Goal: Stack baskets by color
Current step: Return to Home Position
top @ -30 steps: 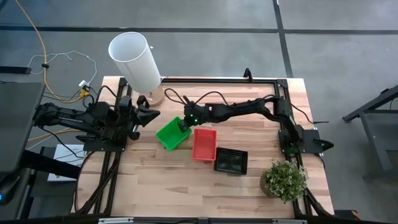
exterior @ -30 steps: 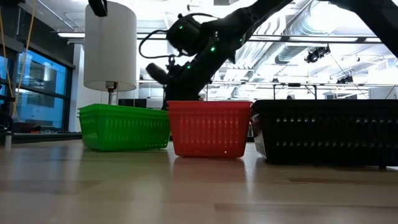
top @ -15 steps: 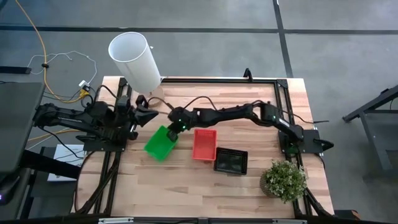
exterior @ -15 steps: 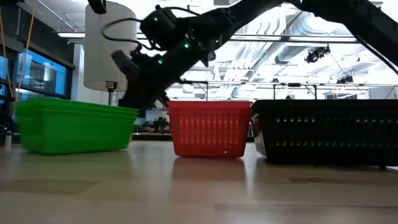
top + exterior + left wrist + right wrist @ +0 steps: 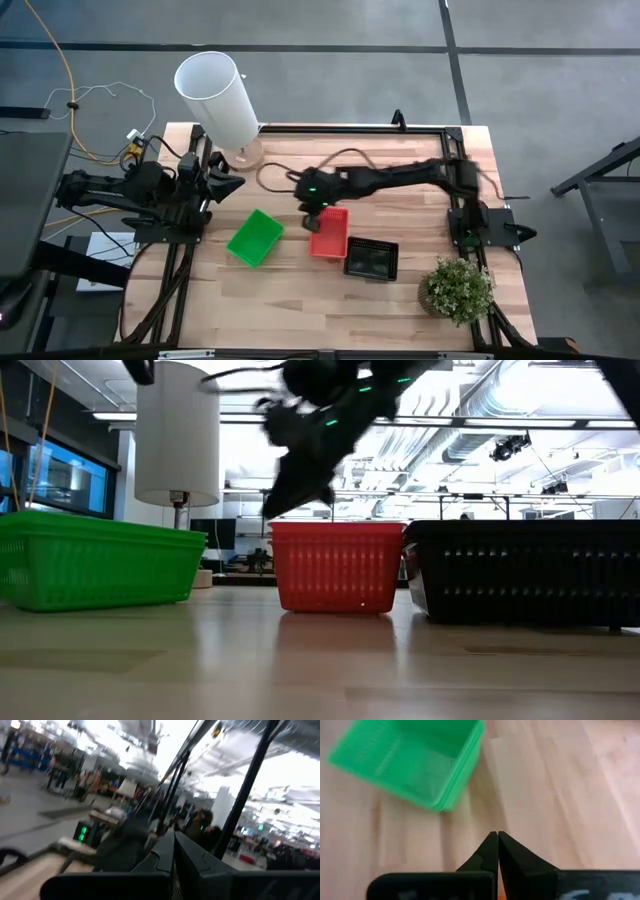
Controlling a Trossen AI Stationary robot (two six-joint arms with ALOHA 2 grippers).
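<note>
A green basket [image 5: 255, 237] rests on its base on the table's left half; its rim shows layered edges in the right wrist view [image 5: 415, 760]. A red basket [image 5: 330, 234] stands at the middle and a black basket [image 5: 371, 259] just right of it, toward the near edge. In the low view they stand in a row: green [image 5: 100, 560], red [image 5: 337, 565], black [image 5: 525, 570]. My right gripper [image 5: 318, 212] hovers shut above the red basket's far left end [image 5: 290, 495], clear of all baskets [image 5: 497, 845]. My left gripper [image 5: 236, 183] is moving, shut, at the far left [image 5: 174, 855].
A tall white cylinder [image 5: 217, 97] stands at the table's far left corner, behind my left gripper. A potted green plant [image 5: 456, 288] sits at the near right. Bare wood lies along the near edge and between the green and red baskets.
My right gripper, shut throughout, swept toward the table's left edge with the green basket, which slid left and a little nearer and turned. The gripper then left it, rose, rolled and drew back right to above the red basket's far end.
</note>
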